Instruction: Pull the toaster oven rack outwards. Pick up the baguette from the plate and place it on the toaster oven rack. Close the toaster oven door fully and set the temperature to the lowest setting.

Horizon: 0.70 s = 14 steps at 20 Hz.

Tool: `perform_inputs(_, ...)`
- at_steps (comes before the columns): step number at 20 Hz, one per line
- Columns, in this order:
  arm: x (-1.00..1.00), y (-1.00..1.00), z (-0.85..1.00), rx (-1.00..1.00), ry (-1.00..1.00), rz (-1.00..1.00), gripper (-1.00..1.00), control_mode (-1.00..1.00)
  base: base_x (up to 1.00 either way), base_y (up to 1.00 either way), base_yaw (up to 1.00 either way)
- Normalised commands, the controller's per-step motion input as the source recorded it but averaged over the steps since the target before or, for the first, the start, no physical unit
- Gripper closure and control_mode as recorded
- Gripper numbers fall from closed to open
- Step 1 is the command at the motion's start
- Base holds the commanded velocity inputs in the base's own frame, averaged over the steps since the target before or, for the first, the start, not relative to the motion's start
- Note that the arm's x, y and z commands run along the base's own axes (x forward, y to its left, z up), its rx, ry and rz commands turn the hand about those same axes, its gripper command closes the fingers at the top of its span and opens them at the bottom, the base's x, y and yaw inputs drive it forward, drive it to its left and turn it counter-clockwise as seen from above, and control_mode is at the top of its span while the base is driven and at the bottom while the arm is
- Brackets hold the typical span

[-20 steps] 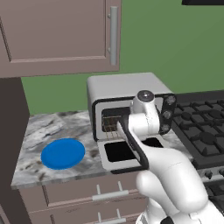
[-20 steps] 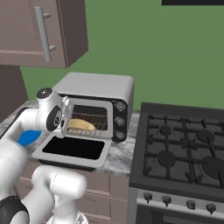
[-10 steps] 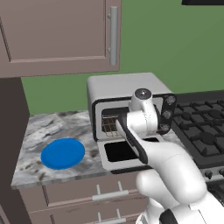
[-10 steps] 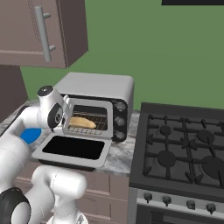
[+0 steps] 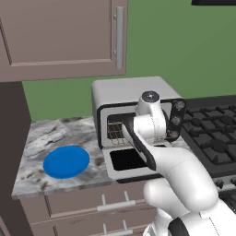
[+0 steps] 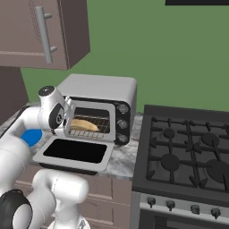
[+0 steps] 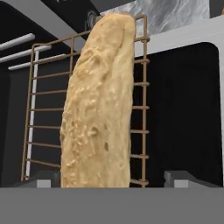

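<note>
Compared with a second ago, the arm has shifted slightly at the mouth of the toaster oven, and the hand has stayed open: its fingertips now stand wide on either side of the baguette, not pressing it. The hand is open. The baguette lies lengthwise on the toaster oven rack, which is pulled forward out of the dark cavity. In the right base view the baguette rests across the rack, near its front edge. The toaster oven door hangs fully down, flat, its outer edge overhanging the worktop edge. The plate sits bare on the worktop to the left of the oven, well apart from the door. The knobs stand unobstructed on the oven's right. Open worktop lies around the plate.
</note>
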Motion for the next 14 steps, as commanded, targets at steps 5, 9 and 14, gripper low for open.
perform_inputs(5, -0.07, 0.00, 0.08, 0.00, -0.10, 0.00, -1.00, -1.00, 0.00, 0.00, 0.00)
perform_inputs(9, -0.11, -0.02, 0.10, -0.01, -0.09, 0.00, -1.00, -1.00, 0.00, 0.00, 0.00)
perform_inputs(14, -0.06, 0.00, 0.09, -0.05, -0.07, 0.00, -1.00, -1.00, 0.00, 0.00, 0.00)
